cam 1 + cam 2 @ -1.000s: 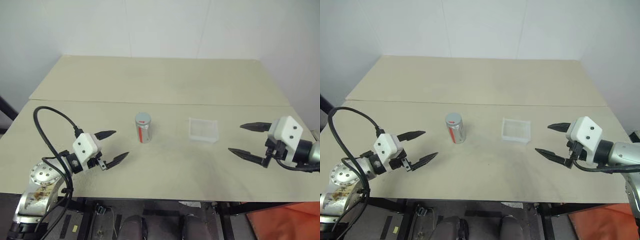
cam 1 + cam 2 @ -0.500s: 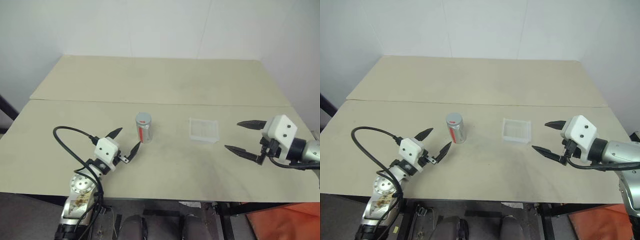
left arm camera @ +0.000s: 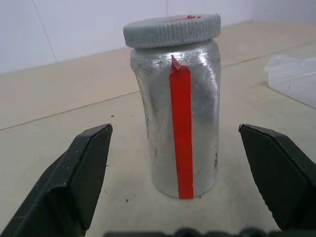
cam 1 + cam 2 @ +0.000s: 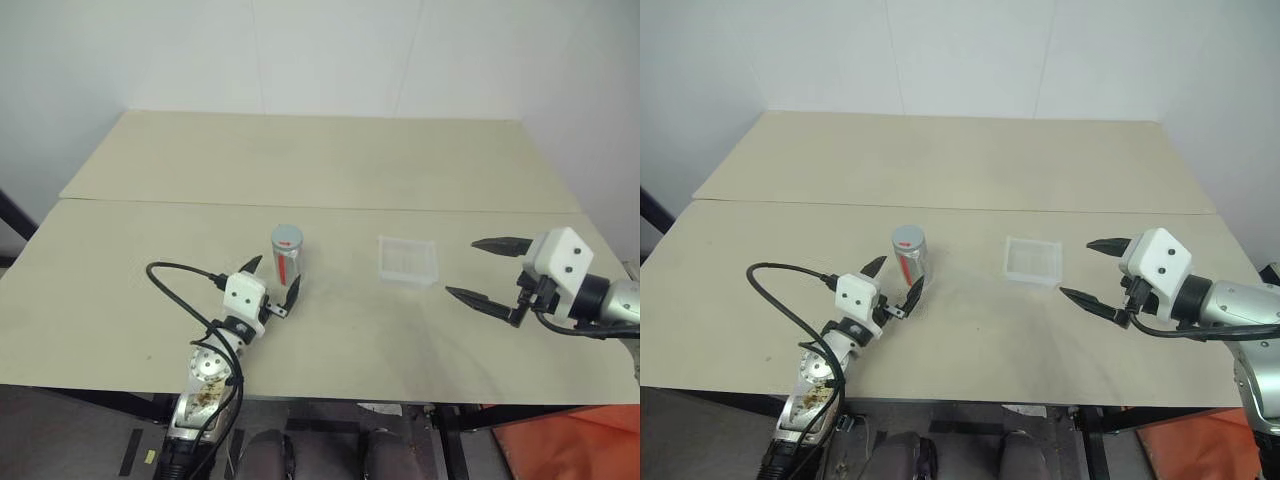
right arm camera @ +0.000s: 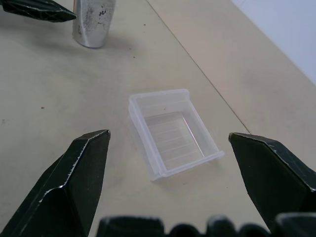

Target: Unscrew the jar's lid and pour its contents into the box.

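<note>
**Open jaws flank upright jar as pouring job waits to begin**

The jar (image 4: 286,256) stands upright near the middle of the table (image 4: 330,160), its grey lid (image 3: 172,29) screwed on. The clear box (image 4: 407,260) sits empty beside it, apart from it and toward the table's right edge. The left gripper (image 4: 272,285) sits low on the jar's near side with its fingers spread wide, one to either side of the jar and neither touching it. The right gripper (image 4: 486,270), equally wide apart and holding nothing, hangs near the box on its right.

The risk lies in the closing. The jar is narrow and stands free, so a finger arriving first on one side would likely shove or tip it toward the box. A grip taken too high would cover the lid the other gripper needs. A loose hold would probably let the jar spin once twisting starts.

The left wrist view shows a red strip running up the dented silver wall and the ribbed rim of the lid, in finer detail than the head views. The right wrist view looks into the box, showing it empty. The head views place both grippers, jar and box together.
</note>
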`<state>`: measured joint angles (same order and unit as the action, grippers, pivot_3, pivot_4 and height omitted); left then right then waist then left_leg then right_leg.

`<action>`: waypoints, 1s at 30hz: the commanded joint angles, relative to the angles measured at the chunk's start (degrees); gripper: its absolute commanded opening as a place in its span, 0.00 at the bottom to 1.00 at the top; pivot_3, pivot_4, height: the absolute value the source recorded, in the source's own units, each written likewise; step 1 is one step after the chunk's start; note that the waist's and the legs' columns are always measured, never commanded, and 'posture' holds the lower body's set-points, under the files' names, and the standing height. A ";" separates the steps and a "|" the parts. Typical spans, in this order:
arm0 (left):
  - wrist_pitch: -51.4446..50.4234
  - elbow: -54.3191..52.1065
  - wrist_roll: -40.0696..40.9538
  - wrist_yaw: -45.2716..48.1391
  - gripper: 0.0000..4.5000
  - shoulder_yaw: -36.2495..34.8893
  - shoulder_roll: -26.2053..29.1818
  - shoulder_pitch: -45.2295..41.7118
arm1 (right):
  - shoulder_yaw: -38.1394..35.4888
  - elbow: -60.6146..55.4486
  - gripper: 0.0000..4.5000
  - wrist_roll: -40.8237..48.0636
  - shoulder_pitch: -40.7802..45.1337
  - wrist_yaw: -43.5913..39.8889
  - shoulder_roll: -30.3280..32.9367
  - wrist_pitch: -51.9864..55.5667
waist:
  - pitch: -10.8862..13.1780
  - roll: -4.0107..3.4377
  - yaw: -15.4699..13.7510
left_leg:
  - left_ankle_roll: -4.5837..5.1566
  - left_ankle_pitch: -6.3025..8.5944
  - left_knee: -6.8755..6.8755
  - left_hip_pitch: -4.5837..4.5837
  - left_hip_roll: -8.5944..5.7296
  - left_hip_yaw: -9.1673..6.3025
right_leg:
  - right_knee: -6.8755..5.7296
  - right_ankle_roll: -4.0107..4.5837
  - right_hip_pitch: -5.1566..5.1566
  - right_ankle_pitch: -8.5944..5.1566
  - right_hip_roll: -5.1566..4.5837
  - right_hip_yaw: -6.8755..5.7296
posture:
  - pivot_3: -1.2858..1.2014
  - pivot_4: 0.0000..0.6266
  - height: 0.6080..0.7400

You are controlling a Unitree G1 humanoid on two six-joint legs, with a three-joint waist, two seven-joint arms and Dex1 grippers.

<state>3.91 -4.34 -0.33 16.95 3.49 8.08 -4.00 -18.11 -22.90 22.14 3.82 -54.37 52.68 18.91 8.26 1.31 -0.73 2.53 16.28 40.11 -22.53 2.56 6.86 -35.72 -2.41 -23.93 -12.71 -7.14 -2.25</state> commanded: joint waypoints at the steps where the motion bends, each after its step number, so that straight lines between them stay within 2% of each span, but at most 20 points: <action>1: 1.67 0.53 -1.39 -2.63 0.99 1.10 -1.58 -1.05 | -1.23 -1.26 1.00 0.56 1.38 1.00 0.09 -0.38 | 0.00 0.00 0.02 | 0.00 0.00 0.01 0.00 0.00 0.00 | 0.00 0.00 0.00 0.00 0.00 0.00 | 0.52 0.24 1.00; 14: 6.98 9.54 -3.88 -10.46 0.99 1.12 -5.69 -6.85 | -1.54 -1.43 1.00 0.29 1.59 1.33 0.38 -0.69 | 0.00 0.02 -0.02 | 0.03 0.02 0.07 -0.08 -0.01 -0.07 | 0.01 -0.02 0.00 0.01 -0.01 -0.07 | 0.52 0.24 1.00; 28: 11.21 19.14 -2.75 -10.32 0.99 0.05 -6.00 -13.28 | -2.06 -1.91 1.00 -0.59 0.84 2.29 0.31 -1.06 | 0.01 0.03 -0.03 | 0.03 0.01 0.15 -0.22 -0.02 -0.11 | 0.02 -0.05 -0.07 0.03 -0.01 -0.12 | 0.52 0.24 1.00; 30: 11.56 19.04 -2.57 -9.59 0.90 0.41 -6.01 -13.10 | -2.02 -1.98 1.00 -0.61 0.70 2.47 0.24 -1.11 | 0.01 0.03 -0.06 | 0.03 0.01 0.16 -0.22 -0.01 -0.11 | 0.02 -0.05 -0.07 0.03 -0.01 -0.12 | 0.52 0.24 1.00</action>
<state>13.83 15.65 -3.85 6.68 3.54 2.13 -16.43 -18.14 -23.12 21.51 4.30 -52.38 52.68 18.90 8.26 1.33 -0.79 2.57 16.29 40.28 -22.76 2.54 6.74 -35.70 -2.46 -24.00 -12.67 -7.15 -2.38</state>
